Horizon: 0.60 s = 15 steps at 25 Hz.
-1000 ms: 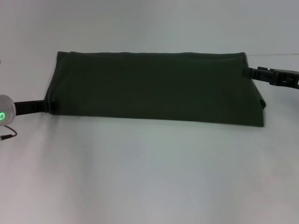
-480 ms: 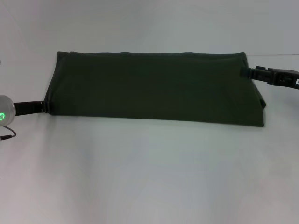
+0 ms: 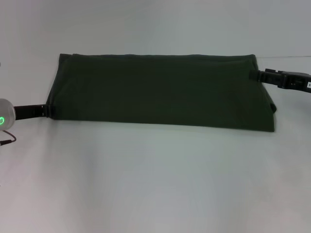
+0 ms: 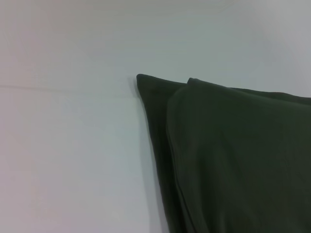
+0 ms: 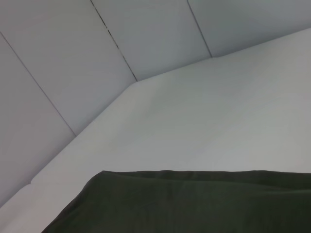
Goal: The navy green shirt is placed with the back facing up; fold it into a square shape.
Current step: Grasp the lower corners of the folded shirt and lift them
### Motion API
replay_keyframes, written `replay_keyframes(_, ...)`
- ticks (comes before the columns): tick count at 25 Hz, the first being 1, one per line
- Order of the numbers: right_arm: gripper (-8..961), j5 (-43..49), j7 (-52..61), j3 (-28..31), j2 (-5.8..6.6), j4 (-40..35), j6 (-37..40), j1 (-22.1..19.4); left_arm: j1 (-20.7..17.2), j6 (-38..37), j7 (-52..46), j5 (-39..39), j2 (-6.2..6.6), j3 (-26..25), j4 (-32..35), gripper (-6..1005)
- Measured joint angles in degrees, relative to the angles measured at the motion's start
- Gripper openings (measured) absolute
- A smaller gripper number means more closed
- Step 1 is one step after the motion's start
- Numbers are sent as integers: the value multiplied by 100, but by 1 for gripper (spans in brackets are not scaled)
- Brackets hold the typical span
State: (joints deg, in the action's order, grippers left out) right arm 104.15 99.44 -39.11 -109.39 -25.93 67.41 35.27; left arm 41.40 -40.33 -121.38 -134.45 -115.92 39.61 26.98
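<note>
The navy green shirt (image 3: 160, 90) lies flat on the white table (image 3: 155, 184), folded into a long band that runs left to right. My left gripper (image 3: 47, 110) sits low at the band's near left corner, touching its edge. My right gripper (image 3: 252, 75) reaches in from the right and hovers above the band's right end near the far corner. The left wrist view shows layered edges of the shirt (image 4: 233, 155) ending in a corner. In the right wrist view the shirt (image 5: 194, 204) lies with bare table beyond it.
White table surface surrounds the shirt, with a wide stretch in front of it. A pale panelled wall (image 5: 73, 58) rises behind the table's far edge. A thin cable (image 3: 6, 141) hangs by my left arm at the left border.
My left gripper has closed further at the shirt's near left corner. My right gripper has barely moved. The shirt has not moved.
</note>
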Motion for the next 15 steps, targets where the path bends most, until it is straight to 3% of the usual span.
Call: replay_keyframes(15, 775, 0, 13, 0, -11, 0, 0, -23, -68, -337, -186, -65, 27, -62, 366, 94)
